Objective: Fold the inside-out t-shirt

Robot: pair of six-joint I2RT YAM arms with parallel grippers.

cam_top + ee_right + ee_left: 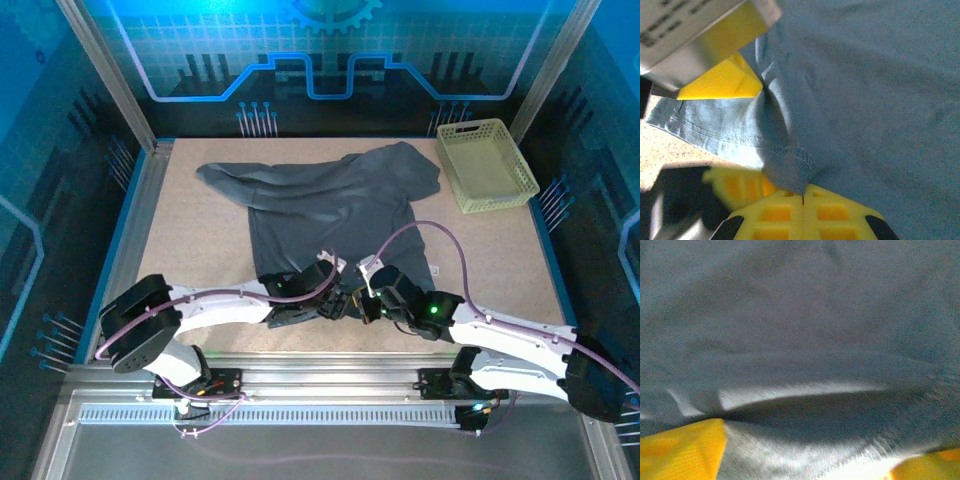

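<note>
Yellow gridded right tool point(802, 200) clamped on soft slate-grey t-shirt point(865, 100), stitched hem point(715, 135)

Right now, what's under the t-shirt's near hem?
Bare tan table shows just past the t-shirt hem, which the right fingers pinch shut. In the left wrist view a dark gap lies under a raised fold; the cloth covers what is inside it and the table beyond.

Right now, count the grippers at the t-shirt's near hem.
2. The left gripper and the right gripper sit side by side at the middle of the near hem of the t-shirt.
</note>
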